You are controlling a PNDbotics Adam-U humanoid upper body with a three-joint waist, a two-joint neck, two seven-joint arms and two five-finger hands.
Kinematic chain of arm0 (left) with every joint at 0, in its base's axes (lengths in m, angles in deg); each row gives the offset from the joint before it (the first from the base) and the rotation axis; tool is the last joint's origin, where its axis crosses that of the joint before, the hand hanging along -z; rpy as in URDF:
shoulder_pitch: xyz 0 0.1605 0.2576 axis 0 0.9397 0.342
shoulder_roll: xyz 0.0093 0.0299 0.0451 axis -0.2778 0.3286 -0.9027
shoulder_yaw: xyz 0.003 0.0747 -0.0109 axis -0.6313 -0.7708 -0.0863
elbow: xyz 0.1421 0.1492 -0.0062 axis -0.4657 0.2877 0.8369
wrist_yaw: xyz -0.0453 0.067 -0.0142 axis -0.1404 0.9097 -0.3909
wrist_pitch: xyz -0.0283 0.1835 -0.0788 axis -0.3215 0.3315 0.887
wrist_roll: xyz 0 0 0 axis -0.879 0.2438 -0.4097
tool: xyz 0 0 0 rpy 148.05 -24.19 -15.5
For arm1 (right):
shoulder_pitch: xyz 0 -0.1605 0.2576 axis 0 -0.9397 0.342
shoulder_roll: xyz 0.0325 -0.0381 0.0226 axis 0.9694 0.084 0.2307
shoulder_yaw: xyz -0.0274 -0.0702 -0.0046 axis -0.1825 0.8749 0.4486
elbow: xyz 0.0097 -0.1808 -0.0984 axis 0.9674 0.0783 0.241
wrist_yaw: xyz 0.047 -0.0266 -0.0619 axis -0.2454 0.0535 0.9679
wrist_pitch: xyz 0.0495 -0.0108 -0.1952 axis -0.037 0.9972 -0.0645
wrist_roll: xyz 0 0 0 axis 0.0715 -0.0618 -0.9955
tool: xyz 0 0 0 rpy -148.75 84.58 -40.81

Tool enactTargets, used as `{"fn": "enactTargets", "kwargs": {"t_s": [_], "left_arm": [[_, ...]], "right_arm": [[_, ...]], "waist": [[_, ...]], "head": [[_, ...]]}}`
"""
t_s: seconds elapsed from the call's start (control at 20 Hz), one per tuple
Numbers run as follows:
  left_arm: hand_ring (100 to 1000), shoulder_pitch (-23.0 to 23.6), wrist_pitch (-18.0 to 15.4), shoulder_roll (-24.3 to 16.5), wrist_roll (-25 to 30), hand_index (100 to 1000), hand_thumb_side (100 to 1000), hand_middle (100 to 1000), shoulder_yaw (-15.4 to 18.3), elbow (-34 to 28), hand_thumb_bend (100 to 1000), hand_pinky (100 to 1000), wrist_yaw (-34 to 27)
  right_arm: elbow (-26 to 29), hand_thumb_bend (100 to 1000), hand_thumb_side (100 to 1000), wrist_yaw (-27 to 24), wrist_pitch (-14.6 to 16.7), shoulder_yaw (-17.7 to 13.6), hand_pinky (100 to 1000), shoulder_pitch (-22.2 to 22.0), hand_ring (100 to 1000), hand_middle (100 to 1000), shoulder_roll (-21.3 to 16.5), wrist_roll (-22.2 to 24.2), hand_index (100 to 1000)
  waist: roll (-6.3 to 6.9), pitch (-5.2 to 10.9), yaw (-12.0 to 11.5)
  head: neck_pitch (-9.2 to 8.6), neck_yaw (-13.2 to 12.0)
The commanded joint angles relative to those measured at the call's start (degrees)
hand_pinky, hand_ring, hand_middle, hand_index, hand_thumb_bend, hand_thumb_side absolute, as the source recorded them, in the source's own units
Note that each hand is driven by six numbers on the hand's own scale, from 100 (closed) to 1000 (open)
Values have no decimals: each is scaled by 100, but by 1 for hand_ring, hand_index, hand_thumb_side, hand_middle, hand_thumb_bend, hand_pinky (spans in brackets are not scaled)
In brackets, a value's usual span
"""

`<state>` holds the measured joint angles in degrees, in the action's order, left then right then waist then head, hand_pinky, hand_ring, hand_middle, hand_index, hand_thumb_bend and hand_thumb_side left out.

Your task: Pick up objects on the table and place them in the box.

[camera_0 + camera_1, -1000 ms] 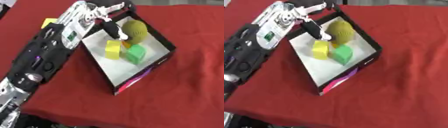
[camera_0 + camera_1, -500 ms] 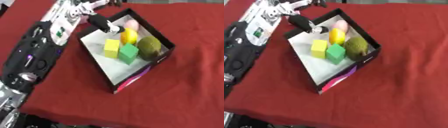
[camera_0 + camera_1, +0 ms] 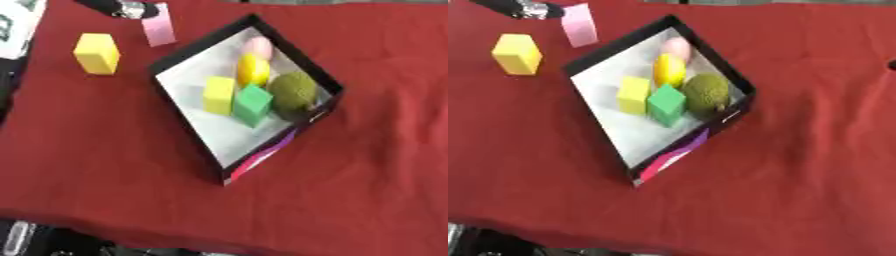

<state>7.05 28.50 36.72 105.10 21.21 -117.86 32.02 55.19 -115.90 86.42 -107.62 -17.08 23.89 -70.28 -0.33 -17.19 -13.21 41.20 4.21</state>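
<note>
Near frame centre, tilted: black box (image 3: 189,55) with white floor, holding yellow block (image 3: 218,94), green cube (image 3: 253,103), yellow rounded piece (image 3: 253,69), pink rounded piece (image 3: 258,46) and olive bumpy ball (image 3: 293,90). Upper left, on the red cloth (image 3: 376,165) outside the box: another yellow block (image 3: 517,53) and a pink flat piece (image 3: 579,25) touching the tip of the left hand (image 3: 516,8), grip impossible to tell. Only in the left eye view: white arm panel at the left edge; only in the right: dark speck at the right edge

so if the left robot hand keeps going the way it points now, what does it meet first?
Likely the pink flat piece: the left robot hand shows at the top-left edge, its tip aimed right toward it. Whether it already touches the piece, or sits above it, is unclear.
</note>
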Motion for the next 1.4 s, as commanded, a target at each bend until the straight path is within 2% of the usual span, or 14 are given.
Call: {"fn": "enactTargets", "kwargs": {"t_s": [0.05,0.25,0.45,0.8,1.1,1.4], "left_arm": [[920,-43,-251,-644,285,896,553,841,158,57,663,915,-162],[924,33,-602,-1157,637,867,484,832,10,121,718,923,-420],[925,22,-955,-1292,990,856,436,828,-93,257,723,927,-565],[926,14,-1552,-1493,1615,846,505,816,3,522,744,931,-646],[925,-24,-1804,-1514,1838,850,518,815,-3,532,729,933,-778],[935,-85,-1857,-1469,1842,865,515,828,-62,594,750,940,-715]], "right_arm": [[112,100,523,60,38,-73,942,10,681,654,-138,-6,883],[112,100,523,97,45,-23,941,63,680,654,-123,40,883],[112,100,523,164,59,-9,941,94,680,653,-89,65,883],[112,100,523,328,93,-5,939,118,679,652,-44,65,882],[112,100,523,481,51,24,938,162,677,650,0,76,880],[112,100,523,554,45,47,938,191,675,647,34,97,879]], "waist": [[-17,142,18],[-44,103,108],[-53,32,192],[-9,-110,346],[23,-206,413],[23,-265,465]], "head": [[-64,32],[-151,-14],[-287,13],[-454,20],[-539,11],[-567,-32]]}}
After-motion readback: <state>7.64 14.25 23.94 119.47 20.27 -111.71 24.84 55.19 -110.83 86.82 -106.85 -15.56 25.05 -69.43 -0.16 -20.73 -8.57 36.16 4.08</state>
